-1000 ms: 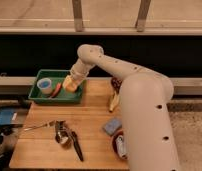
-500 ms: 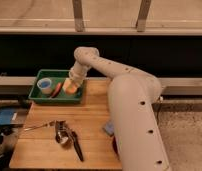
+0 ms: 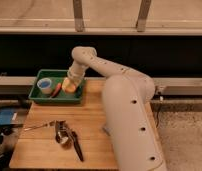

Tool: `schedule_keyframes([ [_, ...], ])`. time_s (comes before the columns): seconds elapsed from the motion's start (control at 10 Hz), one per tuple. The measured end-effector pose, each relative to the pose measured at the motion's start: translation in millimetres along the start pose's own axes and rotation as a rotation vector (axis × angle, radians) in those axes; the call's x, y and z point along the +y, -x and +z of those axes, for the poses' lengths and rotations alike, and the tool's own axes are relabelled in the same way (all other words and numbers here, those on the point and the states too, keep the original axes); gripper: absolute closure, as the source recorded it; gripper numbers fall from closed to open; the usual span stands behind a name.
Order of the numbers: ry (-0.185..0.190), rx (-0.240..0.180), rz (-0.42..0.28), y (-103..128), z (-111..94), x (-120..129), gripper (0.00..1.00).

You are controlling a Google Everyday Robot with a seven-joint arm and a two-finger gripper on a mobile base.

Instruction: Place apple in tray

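The gripper point(image 3: 70, 85) sits over the tray point(image 3: 40, 97), at the apple point(image 3: 69, 86); contact between them is indeterminate. The arm point(image 3: 128, 115) conceals the table's point(image 3: 94, 115) right portion and runs off the bottom edge. A blue object point(image 3: 5, 118) is cut by the left edge.

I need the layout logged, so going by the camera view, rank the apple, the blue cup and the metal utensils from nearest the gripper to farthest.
The gripper hangs over the green tray.
1. Apple, at the gripper, in the tray.
2. Blue cup, tray's left part.
3. Metal utensils, on the table in front.
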Motion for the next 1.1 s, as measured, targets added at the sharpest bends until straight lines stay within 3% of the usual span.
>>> schedule_keyframes([
  [0.5,0.008,-0.024,-0.001,-3.5,-8.8,-2.6,0.30],
  [1.1,0.010,-0.024,-0.002,-3.3,-8.8,-1.9,0.30],
])
